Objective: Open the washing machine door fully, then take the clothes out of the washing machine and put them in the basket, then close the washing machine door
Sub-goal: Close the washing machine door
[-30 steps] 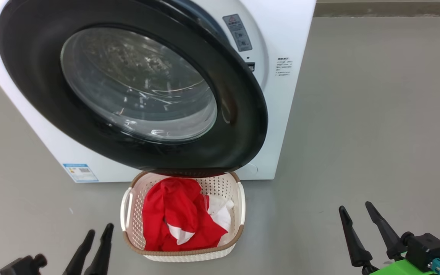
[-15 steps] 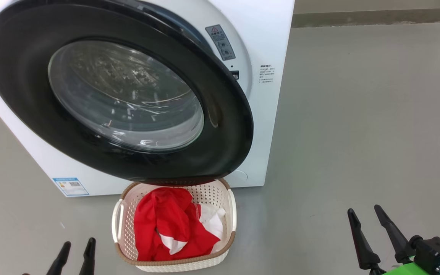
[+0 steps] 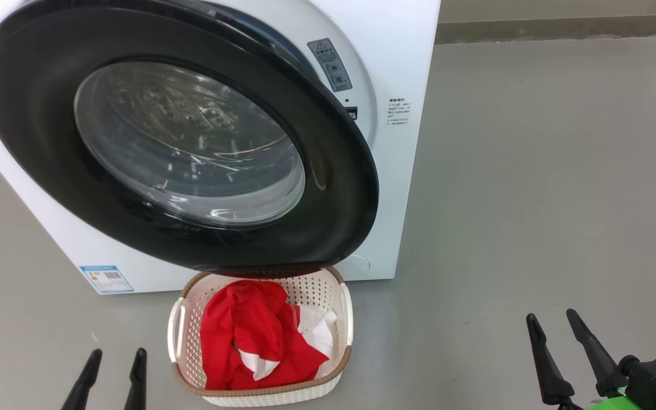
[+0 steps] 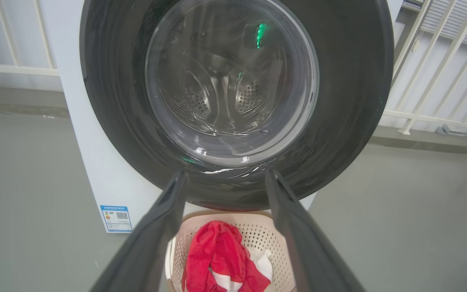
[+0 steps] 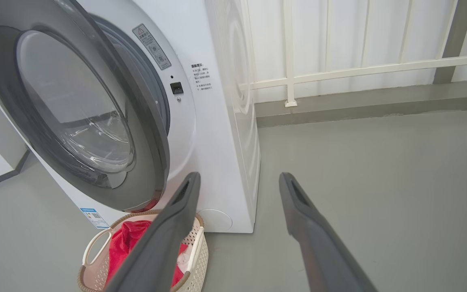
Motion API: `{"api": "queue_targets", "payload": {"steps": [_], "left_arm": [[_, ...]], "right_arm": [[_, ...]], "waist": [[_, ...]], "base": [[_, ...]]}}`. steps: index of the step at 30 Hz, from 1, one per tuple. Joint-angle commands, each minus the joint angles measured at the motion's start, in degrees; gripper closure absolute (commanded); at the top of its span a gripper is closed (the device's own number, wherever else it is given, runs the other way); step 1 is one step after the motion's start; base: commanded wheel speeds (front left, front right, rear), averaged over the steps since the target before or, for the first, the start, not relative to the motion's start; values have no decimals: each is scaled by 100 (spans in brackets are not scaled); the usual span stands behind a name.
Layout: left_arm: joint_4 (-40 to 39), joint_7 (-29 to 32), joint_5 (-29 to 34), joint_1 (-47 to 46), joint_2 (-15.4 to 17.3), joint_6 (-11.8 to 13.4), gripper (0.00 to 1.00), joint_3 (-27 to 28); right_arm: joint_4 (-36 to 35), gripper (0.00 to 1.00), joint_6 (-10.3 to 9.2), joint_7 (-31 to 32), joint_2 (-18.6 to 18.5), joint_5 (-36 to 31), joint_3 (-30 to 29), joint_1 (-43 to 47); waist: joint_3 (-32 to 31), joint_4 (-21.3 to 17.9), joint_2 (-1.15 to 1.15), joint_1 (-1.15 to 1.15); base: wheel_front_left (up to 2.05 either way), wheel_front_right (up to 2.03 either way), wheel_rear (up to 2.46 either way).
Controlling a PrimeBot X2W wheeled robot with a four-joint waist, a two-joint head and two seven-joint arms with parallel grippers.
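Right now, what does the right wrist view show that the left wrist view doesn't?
Right wrist view: the washing machine door seen from the side, standing ajar off the front, with the warning sticker, the latch slot and the machine's ribbed side panel. Left wrist view: the door face-on, the steel drum through its glass, and a green glint. Shared: the basket holding the red clothes, the blue-white label and the white railing.

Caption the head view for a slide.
Red clothes in the basket beneath the open washing machine door; left gripper and right gripper hang open.
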Motion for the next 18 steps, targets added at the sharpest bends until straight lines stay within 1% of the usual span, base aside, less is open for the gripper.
{"api": "queue_targets", "payload": {"steps": [1, 6, 18], "left_arm": [[-212, -70, 133, -91, 23, -33, 0, 234], [-190, -70, 255, -25, -87, -33, 0, 183], [-215, -70, 297, -36, -86, -33, 0, 165]], "right_arm": [[-165, 0, 28, -37, -76, 71, 64, -35], [-165, 0, 28, -37, -53, 60, 15, 39], [-183, 0, 28, -37, -40, 54, 9, 41]], "waist": [[1, -6, 0, 0], [-3, -21, 0, 0], [2, 14, 0, 0]], "base": [[0, 0, 0], [0, 0, 0], [0, 0, 0]]}}
